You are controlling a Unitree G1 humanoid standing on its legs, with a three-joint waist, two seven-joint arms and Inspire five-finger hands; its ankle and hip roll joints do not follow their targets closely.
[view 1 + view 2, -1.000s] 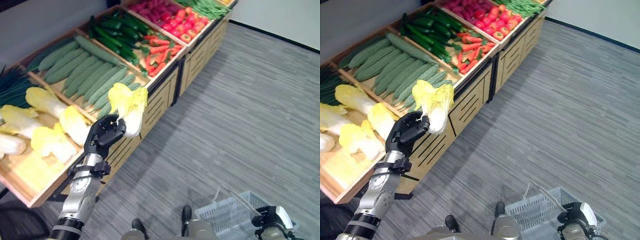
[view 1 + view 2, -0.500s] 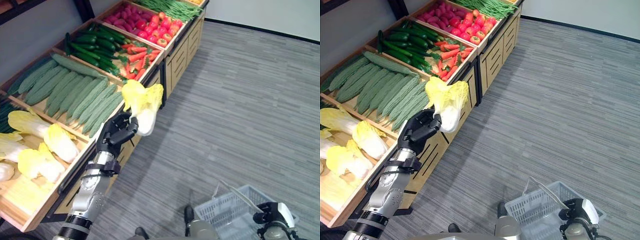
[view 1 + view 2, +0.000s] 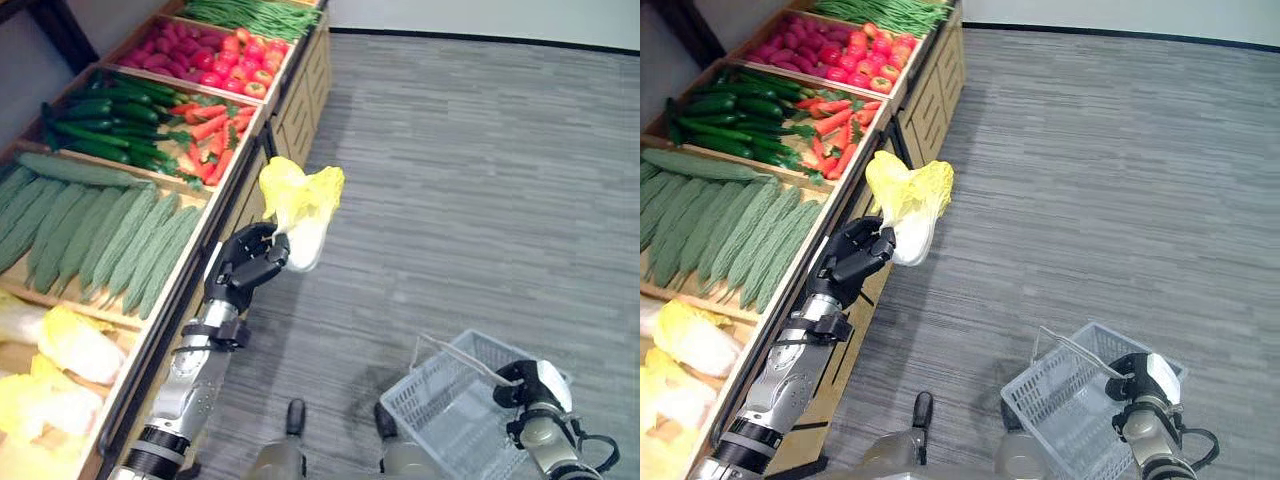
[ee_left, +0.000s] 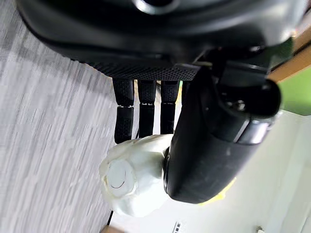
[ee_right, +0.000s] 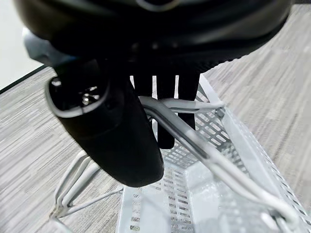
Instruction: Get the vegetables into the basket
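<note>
The left hand (image 3: 248,268) is raised beside the wooden produce stand (image 3: 262,150), its fingers (image 4: 138,109) and thumb curled round the pale stem end of a cabbage (image 3: 303,208), so the yellow leaves stand up above the hand and out over the grey floor (image 3: 480,180). In the left wrist view the cabbage's white base (image 4: 129,182) sits pinched between the thumb and the row of fingers, with its round cut stem facing the camera. The right hand (image 3: 1145,385) is low at the robot's right side, closed round the wire handle (image 5: 194,141) of a pale plastic basket (image 3: 440,410); in the right wrist view the handle runs between the thumb and the curled fingers, and the basket's perforated walls hang below it. The basket is held just above the floor, well apart from the cabbage, and what can be seen of its inside holds nothing. On the stand, the compartments run in a row: more cabbages (image 3: 75,345) nearest the robot, then long ridged green gourds (image 3: 110,235), dark cucumbers (image 3: 95,125), carrots (image 3: 205,135), red vegetables (too small to tell which kind) (image 3: 215,65) and green beans (image 3: 255,15) at the far end.
</note>
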